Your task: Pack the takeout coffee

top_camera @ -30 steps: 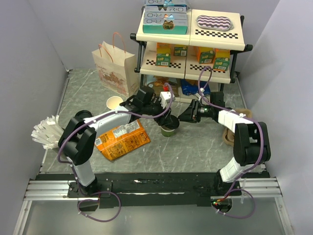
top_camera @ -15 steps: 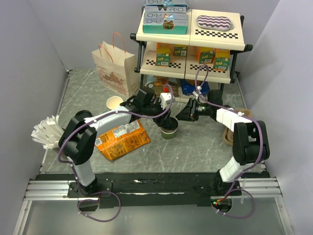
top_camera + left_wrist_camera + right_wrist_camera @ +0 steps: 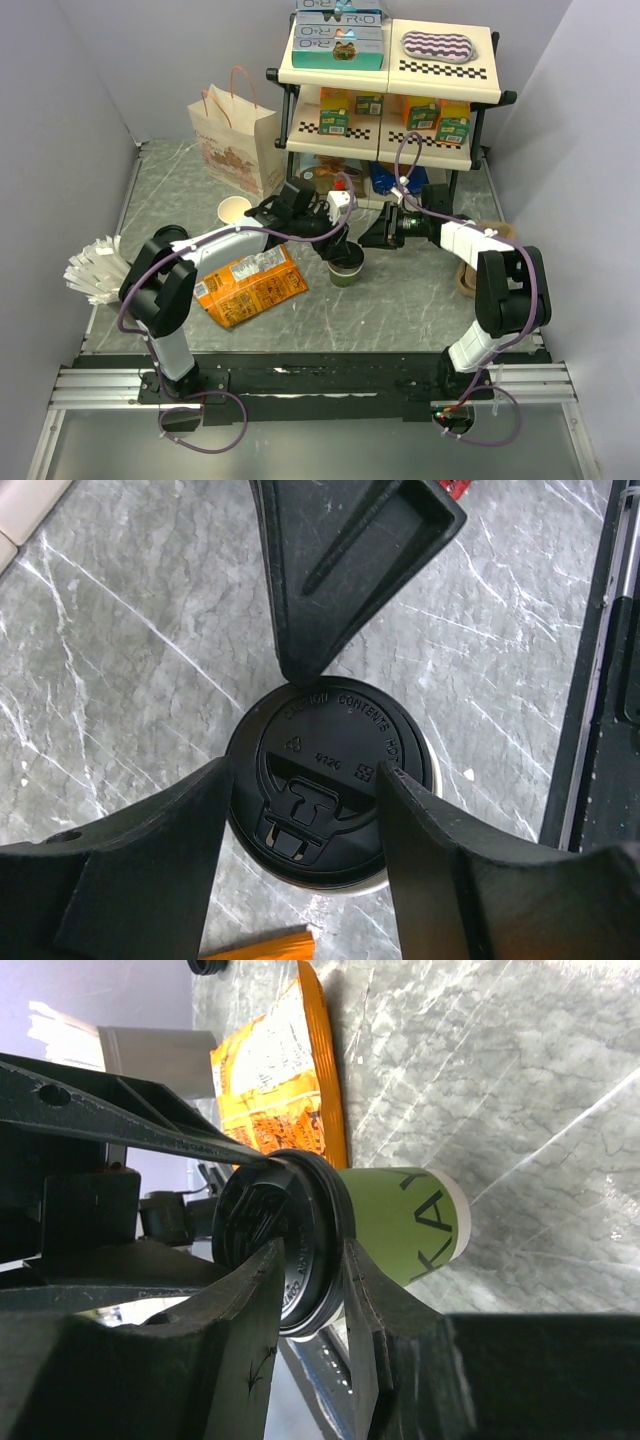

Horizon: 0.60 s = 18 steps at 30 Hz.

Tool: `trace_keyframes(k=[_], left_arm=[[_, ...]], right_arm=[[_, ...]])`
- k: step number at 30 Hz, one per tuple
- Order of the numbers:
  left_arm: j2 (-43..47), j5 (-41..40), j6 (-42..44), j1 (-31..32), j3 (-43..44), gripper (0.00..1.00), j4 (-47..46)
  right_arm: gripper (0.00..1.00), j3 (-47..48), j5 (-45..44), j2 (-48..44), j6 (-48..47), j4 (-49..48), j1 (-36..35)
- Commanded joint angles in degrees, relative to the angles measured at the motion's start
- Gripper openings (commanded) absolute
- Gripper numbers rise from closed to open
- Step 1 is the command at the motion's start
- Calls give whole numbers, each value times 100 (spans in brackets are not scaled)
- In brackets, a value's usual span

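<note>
**Surface and room.** The counter [image 3: 420, 300] is a grey stone-look slab with white veining, smooth and faintly glossy. Plain pale walls [image 3: 60, 90] close it in on the left, back and right. At the back stands a shelf rack [image 3: 440, 72] with a black frame and cream shelves that have a checkered front edge. Printed cartons [image 3: 340, 45] are stacked on it.

Left of the rack, a tan paper bag [image 3: 236, 150] stands upright; it is printed and has thin looped handles. Near it is a lidless cup [image 3: 234, 210] showing a cream inside. A crinkled orange snack pouch [image 3: 250, 285] lies flat at the near left. A white fanned bundle [image 3: 95, 270] lies at the left edge; what it is I cannot tell.

**Task item.** The takeout coffee [image 3: 347, 268] stands upright on the counter in front of the rack. It is just right of the pouch and well apart from the paper bag. Its wall is green paper, round and tapering. Its lid [image 3: 320, 770] is matte black plastic with raised lettering and a sip tab.

**Arms.** The left arm [image 3: 210, 245] reaches in from the left. The left jaws are partly open over the top of the lid. The right arm [image 3: 470, 240] reaches in from the right. The right jaws, partly spread, bracket the lid's rim on its right side, one finger over the top and one under the rim. Whether they press on it I cannot tell.
</note>
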State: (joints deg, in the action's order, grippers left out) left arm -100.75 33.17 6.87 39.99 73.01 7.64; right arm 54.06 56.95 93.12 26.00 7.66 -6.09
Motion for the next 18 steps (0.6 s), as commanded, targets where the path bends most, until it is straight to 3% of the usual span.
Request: trace_keyframes(k=[1, 6, 14, 18], left_arm=[[284, 190, 147, 18, 20, 65, 71], [319, 216, 165, 18, -33, 64, 45], [354, 251, 165, 18, -50, 64, 45], [389, 278, 130, 18, -112, 63, 45]], right_arm=[[37, 114, 18, -434, -427, -405, -15], [37, -176, 0, -1206, -1472, -389, 11], [23, -1106, -271, -2752, -4751, 482, -252], [21, -1556, -482, -3447, -6260, 771, -891]])
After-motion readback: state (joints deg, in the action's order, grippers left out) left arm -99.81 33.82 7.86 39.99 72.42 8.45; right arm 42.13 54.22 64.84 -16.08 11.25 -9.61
